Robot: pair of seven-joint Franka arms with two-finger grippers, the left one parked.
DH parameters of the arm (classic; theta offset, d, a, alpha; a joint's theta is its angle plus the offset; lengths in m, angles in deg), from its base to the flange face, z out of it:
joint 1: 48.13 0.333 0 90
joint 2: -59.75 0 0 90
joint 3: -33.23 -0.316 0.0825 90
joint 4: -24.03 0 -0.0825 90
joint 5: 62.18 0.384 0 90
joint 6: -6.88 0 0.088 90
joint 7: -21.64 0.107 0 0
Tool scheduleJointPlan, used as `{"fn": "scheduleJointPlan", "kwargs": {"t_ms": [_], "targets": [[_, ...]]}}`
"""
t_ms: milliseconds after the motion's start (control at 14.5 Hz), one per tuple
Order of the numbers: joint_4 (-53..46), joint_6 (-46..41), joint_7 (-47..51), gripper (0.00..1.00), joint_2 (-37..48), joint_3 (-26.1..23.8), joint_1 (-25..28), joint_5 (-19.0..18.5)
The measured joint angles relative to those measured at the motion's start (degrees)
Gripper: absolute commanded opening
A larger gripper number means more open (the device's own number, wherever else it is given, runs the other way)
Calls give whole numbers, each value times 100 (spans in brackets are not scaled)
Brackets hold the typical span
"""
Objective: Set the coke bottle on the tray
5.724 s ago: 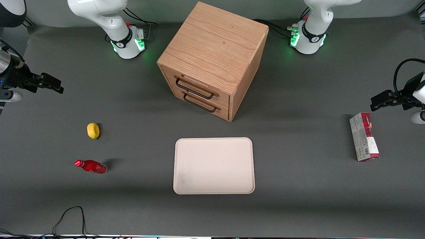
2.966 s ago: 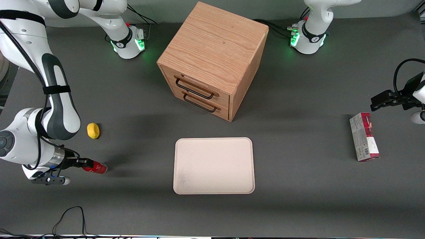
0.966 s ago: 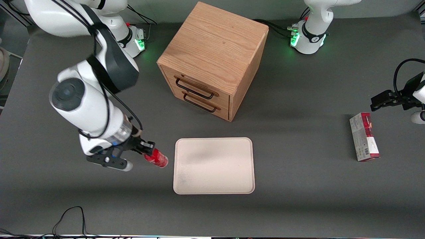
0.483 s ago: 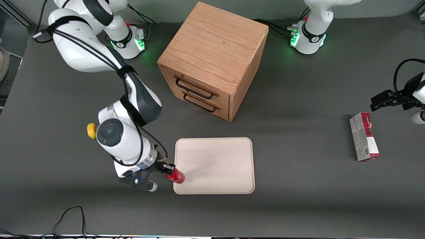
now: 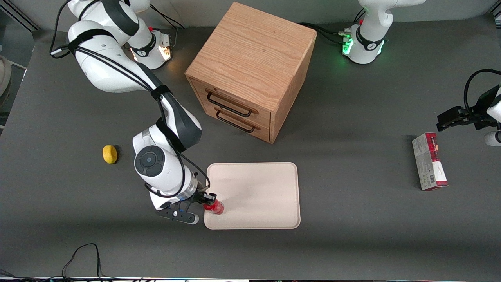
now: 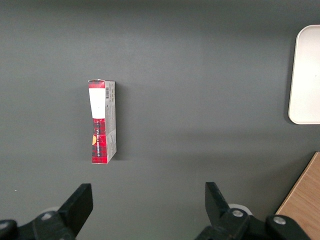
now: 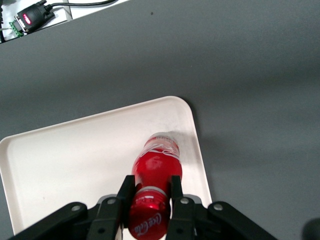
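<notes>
The coke bottle is a small glossy red bottle with a red cap. My right gripper is shut on its neck just below the cap. In the right wrist view the bottle hangs between the black fingers of the gripper, its base toward the tray. The cream tray lies in front of the wooden drawer box. The bottle is over the tray's corner nearest the front camera, at the working arm's end. The tray's rounded corner and rim show in the right wrist view. I cannot tell whether the base touches the tray.
A wooden two-drawer box stands farther from the front camera than the tray. A yellow lemon lies toward the working arm's end of the table. A red-and-grey carton lies toward the parked arm's end, also in the left wrist view.
My gripper closed on the bottle where it lay near the lemon, lifted it and carried it to the tray. In the last half second it moved slightly farther over the tray's corner.
</notes>
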Motion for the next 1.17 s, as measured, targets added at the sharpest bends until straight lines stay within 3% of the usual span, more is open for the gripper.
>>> {"fn": "scheduleJointPlan", "kwargs": {"t_ms": [138, 207, 345, 621, 897, 1034, 1172], "targets": [[8, 107, 7, 36, -63, 0, 5, -27], [27, 182, 18, 42, -88, 0, 8, -31], [34, 281, 38, 99, -124, 13, 17, -44], [110, 423, 107, 100, -132, 26, 100, -689], [180, 426, 139, 100, 103, 30, 143, -780], [418, 151, 130, 100, 568, 93, 144, -535], [810, -336, -395, 100, 1310, 456, 152, 281]]}}
